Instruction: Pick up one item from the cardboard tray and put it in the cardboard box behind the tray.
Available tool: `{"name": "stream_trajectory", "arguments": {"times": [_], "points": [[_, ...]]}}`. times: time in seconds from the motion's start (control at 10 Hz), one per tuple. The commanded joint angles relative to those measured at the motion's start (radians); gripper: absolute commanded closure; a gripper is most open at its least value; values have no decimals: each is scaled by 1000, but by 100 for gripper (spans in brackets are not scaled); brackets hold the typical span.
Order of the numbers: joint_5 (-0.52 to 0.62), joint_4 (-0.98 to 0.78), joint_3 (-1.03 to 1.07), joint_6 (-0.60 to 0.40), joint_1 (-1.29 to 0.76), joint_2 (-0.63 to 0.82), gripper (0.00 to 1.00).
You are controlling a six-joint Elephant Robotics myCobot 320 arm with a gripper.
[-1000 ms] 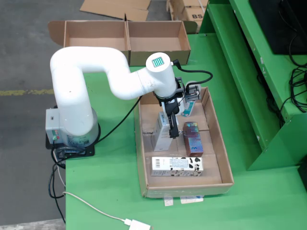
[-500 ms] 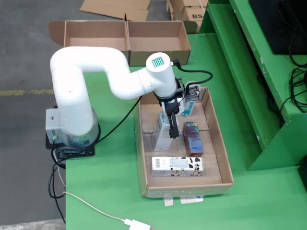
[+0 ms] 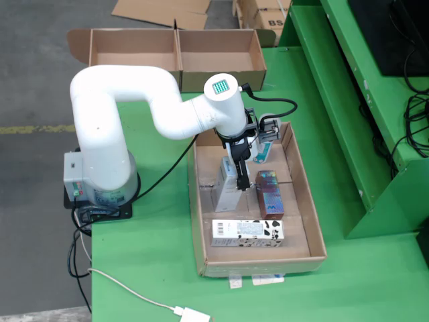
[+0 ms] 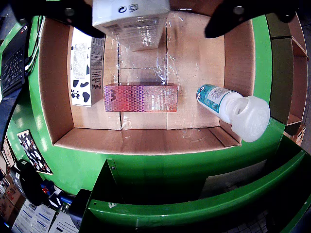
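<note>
The cardboard tray (image 3: 310,201) holds several items. A white carton (image 3: 226,191) lies near its middle, and in the wrist view it (image 4: 131,19) sits at the top between my fingers. My gripper (image 3: 238,180) is directly over it and open (image 4: 153,26). The left finger (image 4: 73,14) is at the carton's edge and the right finger (image 4: 238,17) stands well apart from it. A purple patterned box (image 3: 269,193) (image 4: 141,97), a cow-print carton (image 3: 248,233) (image 4: 81,68) and a teal-and-white bottle (image 3: 263,153) (image 4: 233,109) also lie in the tray.
A two-compartment cardboard box (image 3: 174,50) stands behind the tray at the green table's far edge. The arm's base (image 3: 100,181) sits left of the tray, with cables trailing. A raised green shelf frame (image 3: 348,100) borders the right side.
</note>
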Motion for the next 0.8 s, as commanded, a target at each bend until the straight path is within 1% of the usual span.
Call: {"name": "stream_trajectory", "arguments": {"times": [0.0, 0.3, 0.7], "points": [[-5, 10, 24, 4, -3, 17, 70], [-5, 10, 24, 4, -3, 17, 100], [-5, 10, 24, 4, -3, 17, 100]]}}
